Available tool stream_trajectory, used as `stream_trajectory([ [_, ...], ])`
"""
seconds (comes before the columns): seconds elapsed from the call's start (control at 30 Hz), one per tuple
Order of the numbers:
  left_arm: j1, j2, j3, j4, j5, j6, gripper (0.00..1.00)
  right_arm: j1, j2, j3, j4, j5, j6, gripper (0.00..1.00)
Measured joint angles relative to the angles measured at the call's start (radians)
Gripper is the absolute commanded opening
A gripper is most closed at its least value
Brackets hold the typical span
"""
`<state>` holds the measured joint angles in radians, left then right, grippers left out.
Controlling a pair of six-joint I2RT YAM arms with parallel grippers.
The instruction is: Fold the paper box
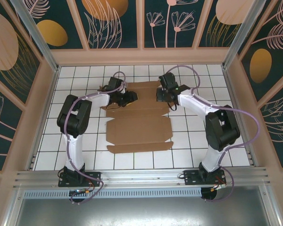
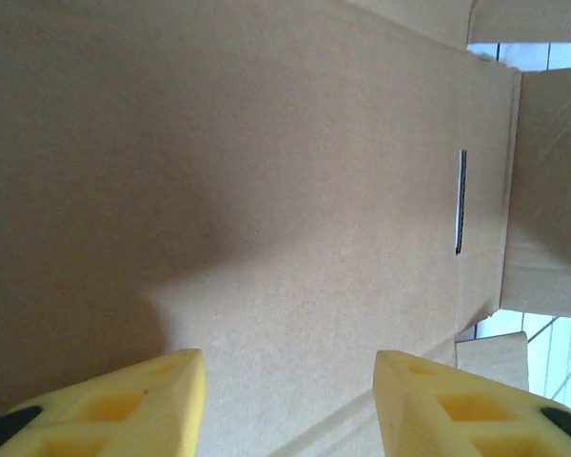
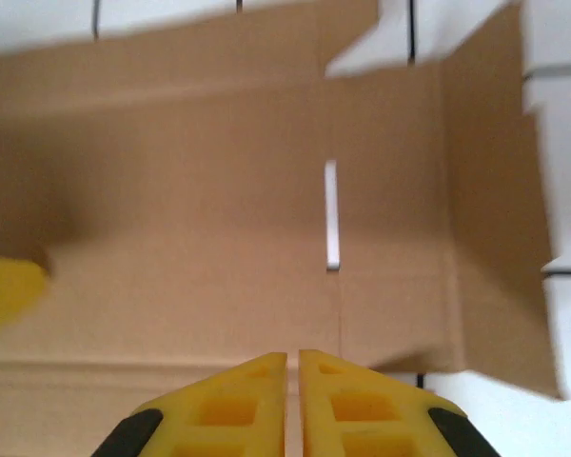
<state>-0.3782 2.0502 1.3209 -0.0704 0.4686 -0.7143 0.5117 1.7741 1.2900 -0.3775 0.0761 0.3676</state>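
The paper box (image 1: pixel 139 129) is a flat brown cardboard sheet with flaps, lying in the middle of the white tiled table; its far part looks slightly raised. My left gripper (image 1: pixel 131 98) hovers over the sheet's far left part. In the left wrist view the gripper (image 2: pixel 287 364) is open, with bare cardboard (image 2: pixel 266 190) between its yellow fingers and a narrow slot (image 2: pixel 460 202) to the right. My right gripper (image 1: pixel 159 96) is over the far right part. Seen from the right wrist, the gripper (image 3: pixel 293 358) is shut with nothing in it, just before another slot (image 3: pixel 331 214).
The tiled table (image 1: pixel 203 141) has bare squares left and right of the sheet. Framed walls (image 1: pixel 47 75) enclose it on three sides, and a metal rail (image 1: pixel 141 178) carrying both arm bases runs along the near edge. A yellow fingertip (image 3: pixel 5 290) of the other gripper shows at the left.
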Motion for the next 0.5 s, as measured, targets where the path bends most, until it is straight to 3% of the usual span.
stream_trajectory([
  [0.2,0.036,-0.187,0.005,-0.120,-0.140,0.052,0.57,0.019,0.077,0.002,0.024,-0.055,0.013,0.11],
  [0.33,0.132,-0.312,-0.006,-0.188,-0.308,0.097,0.63,0.055,0.161,0.053,0.023,-0.050,0.009,0.11],
  [0.5,0.218,-0.322,-0.003,-0.278,-0.475,0.160,0.67,0.106,0.212,0.071,0.022,-0.040,0.006,0.11],
])
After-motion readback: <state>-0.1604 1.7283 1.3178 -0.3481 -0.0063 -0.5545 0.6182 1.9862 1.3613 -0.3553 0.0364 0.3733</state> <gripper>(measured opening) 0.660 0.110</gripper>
